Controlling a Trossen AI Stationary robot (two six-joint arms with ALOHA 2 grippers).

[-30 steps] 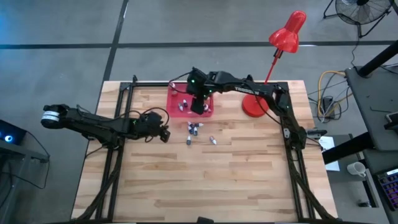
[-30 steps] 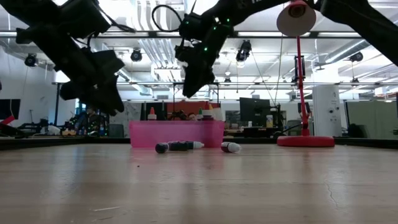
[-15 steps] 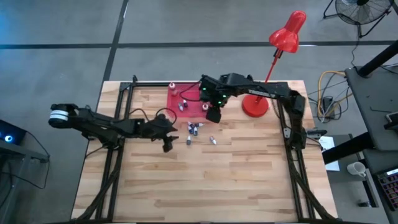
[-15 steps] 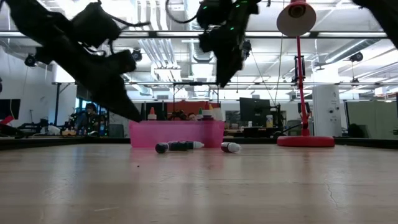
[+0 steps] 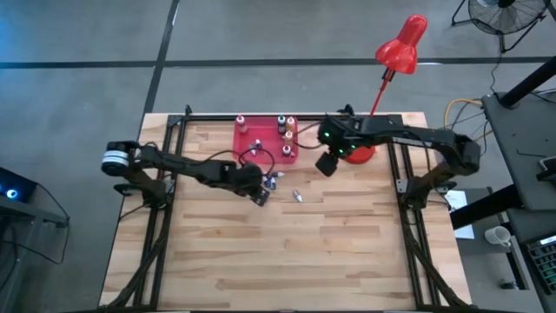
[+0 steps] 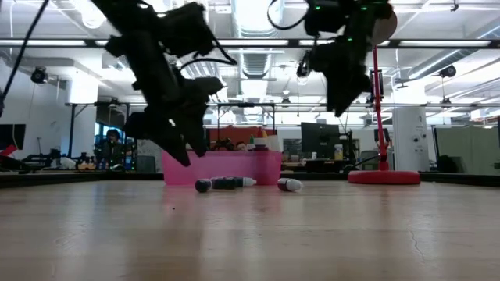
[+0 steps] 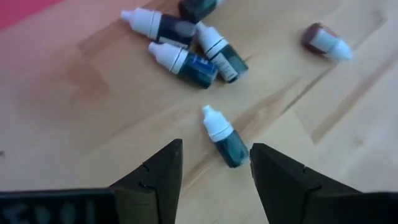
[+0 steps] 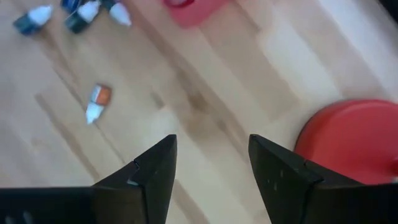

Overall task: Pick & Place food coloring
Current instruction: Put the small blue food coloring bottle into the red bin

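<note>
Several loose food coloring bottles lie on their sides on the wood: a cluster, a single dark teal one, and an orange-brown one. Other bottles stand upright in the pink-red tray. My left gripper is open, hovering over the teal bottle, which lies just ahead of its fingertips. My right gripper is open and empty, in the air between the tray and the lamp base.
A red desk lamp stands at the far right, its round base close to my right gripper and its head beyond the table. The tray sits at the far middle. Bare wood fills the near half.
My left gripper has moved toward the table's right and down, from left of the tray to over the loose bottles. My right gripper has moved from above the tray toward the right, to beside the lamp base, uncovering the bottles standing in the tray.
</note>
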